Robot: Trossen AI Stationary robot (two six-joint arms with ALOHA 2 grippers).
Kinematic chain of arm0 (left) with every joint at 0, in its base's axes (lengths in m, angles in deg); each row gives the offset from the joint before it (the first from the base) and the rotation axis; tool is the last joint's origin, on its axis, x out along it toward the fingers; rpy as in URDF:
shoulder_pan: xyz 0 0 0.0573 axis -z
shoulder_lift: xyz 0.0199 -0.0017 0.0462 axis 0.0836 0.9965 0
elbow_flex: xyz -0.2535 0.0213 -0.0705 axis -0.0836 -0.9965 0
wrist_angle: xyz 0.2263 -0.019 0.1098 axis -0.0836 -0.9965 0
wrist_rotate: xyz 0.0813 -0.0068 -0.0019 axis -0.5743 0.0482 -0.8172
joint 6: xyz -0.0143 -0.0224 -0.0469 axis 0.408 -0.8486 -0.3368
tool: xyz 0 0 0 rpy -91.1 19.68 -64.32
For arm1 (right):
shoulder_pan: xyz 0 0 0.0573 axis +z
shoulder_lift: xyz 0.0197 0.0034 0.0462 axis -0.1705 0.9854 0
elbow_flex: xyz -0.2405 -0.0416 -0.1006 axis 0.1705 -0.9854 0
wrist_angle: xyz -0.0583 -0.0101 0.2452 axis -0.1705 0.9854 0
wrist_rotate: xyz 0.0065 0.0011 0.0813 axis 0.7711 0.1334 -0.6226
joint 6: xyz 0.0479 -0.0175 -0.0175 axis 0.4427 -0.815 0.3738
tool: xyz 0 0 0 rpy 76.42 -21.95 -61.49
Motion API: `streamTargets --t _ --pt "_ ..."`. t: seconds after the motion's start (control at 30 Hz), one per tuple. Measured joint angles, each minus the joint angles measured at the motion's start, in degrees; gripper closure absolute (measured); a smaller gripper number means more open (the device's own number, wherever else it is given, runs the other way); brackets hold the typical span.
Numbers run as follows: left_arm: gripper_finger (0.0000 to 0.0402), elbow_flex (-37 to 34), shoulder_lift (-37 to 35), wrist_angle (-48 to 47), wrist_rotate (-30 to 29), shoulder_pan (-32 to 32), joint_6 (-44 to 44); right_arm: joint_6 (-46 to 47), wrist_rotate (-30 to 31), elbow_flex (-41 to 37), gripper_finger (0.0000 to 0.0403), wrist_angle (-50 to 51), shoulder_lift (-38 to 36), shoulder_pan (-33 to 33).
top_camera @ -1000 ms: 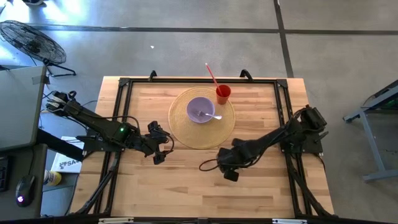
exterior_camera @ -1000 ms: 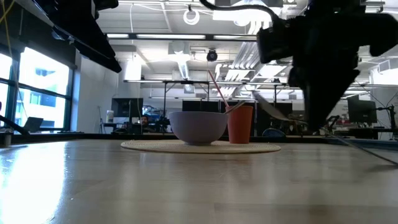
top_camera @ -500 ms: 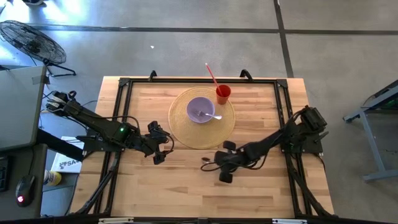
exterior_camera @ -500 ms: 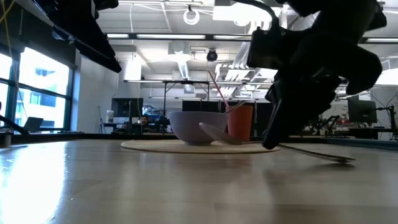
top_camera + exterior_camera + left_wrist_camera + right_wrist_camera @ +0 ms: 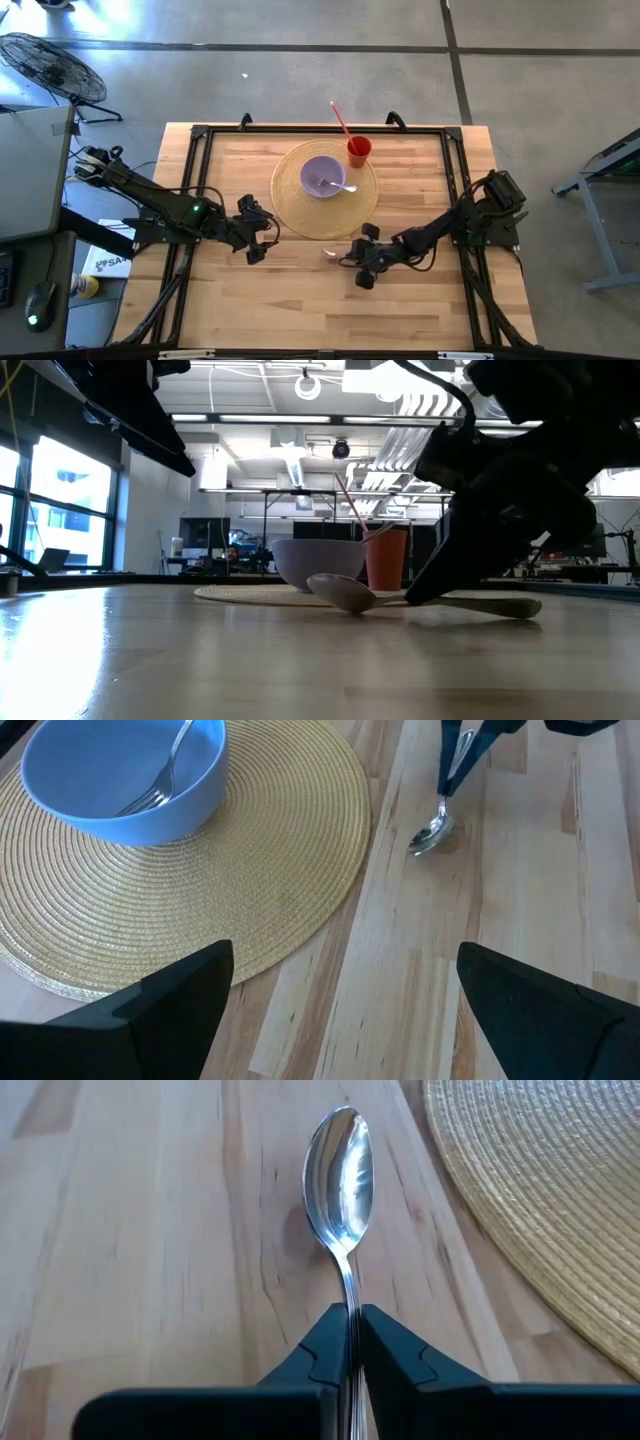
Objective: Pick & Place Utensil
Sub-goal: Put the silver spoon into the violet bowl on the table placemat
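Observation:
A silver spoon (image 5: 340, 1175) lies on the bare wood just off the woven placemat's near edge, also seen as the spoon (image 5: 330, 252) in the high view. My right gripper (image 5: 352, 1318) is shut on its handle and sits low over the table, right gripper (image 5: 350, 257). A purple bowl (image 5: 323, 178) with a fork in it stands on the round placemat (image 5: 300, 215). My left gripper (image 5: 345, 970) is open and waits left of the placemat, left gripper (image 5: 255, 235). My right gripper pinches the spoon's handle (image 5: 351, 1302) between its two fingers, a little behind the spoon's bowl. The fingers come slanting down from the table's right and lie along the handle. The spoon's bowl (image 5: 345, 592) rests on the wood and the handle (image 5: 495, 605) runs almost level.
A red cup (image 5: 359, 151) with a straw stands at the placemat's far right edge. A black frame (image 5: 195, 180) runs along the table's sides and far edge. Bare wood (image 5: 300, 300) spreads along the near half of the table.
My right gripper has come down toward the table and tipped lower, still shut on the spoon. The spoon, held tilted in the air a second ago, now has its bowl on the wood beside the placemat with its handle nearly level.

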Motion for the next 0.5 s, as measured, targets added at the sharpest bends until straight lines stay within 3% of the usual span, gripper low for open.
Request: streamTargets --t 0.5 --pt "0.0023 0.0 0.0 0.0 0.0 0.02 -0.02 -1.79 0.53 -1.58 0.0323 -4.03 0.07 0.0"
